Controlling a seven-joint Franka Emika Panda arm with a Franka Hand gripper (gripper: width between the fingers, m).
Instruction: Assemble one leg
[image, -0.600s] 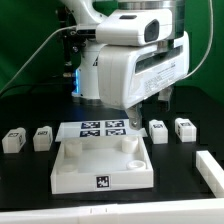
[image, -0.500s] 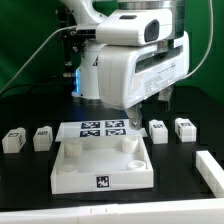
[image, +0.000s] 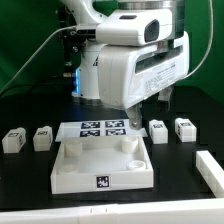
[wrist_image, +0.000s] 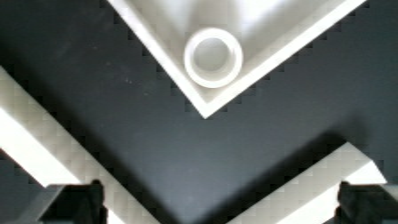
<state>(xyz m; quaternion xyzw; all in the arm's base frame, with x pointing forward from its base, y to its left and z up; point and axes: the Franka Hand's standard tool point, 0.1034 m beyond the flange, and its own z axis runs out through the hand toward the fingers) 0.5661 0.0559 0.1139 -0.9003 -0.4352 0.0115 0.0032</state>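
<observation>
Four small white legs with marker tags stand on the black table: two at the exterior view's left and two at its right. The large white panel with round corner sockets lies in front, in the middle. My gripper hangs near the panel's front right corner, between it and the white bars. In the wrist view the gripper is open and empty, with dark fingertips wide apart. A panel corner with a round socket shows beyond them. No leg shows in the wrist view.
The marker board lies behind the panel. A long white bar lies at the exterior view's right front. The arm's bulky white body fills the upper middle. Two slanted white edges flank the fingers in the wrist view.
</observation>
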